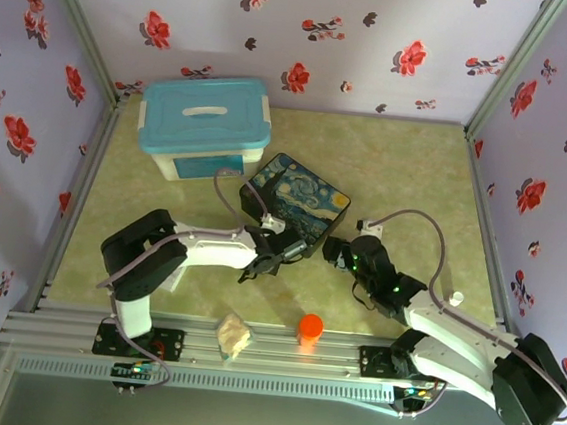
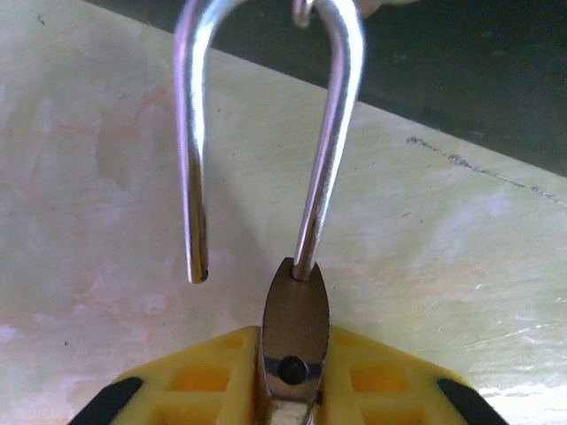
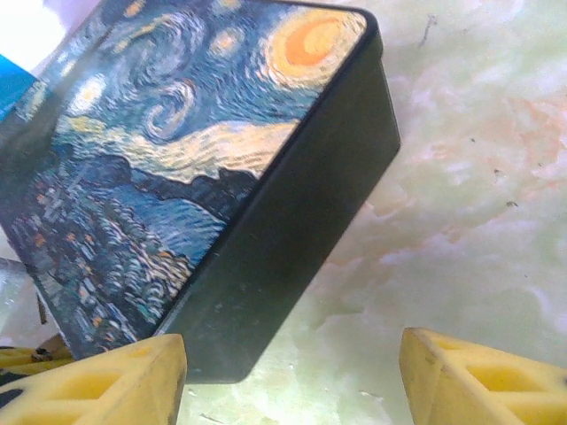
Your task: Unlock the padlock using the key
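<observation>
- The left end effector (image 2: 294, 382) is pinching the padlock (image 2: 296, 329). Its yellow pads (image 2: 199, 376) press on the flat faces of the body, so only the narrow edge faces the wrist camera and the lock cannot twist.
- This hold points the shackle (image 2: 335, 133) away from the fingers and keeps it clear of them. One leg sits in the body; the other ends in open air just left of it. I judge from this that the lock is already released.
- The pale green bench (image 2: 97, 177) lies under the padlock. I cannot tell whether the lock touches it.
- In the top view this end effector sits mid-bench, just near of the painted tin (image 1: 300, 199).
- The right end effector (image 3: 292, 376) is spread wide with nothing between its pads. It faces the tin's dark side wall from the right, probably parked clear of the lock.
- Where the key lies I cannot tell.
- Further out, a blue lidded box (image 1: 207, 125) stands far left and an orange cap (image 1: 311, 327) sits at the near edge.
</observation>
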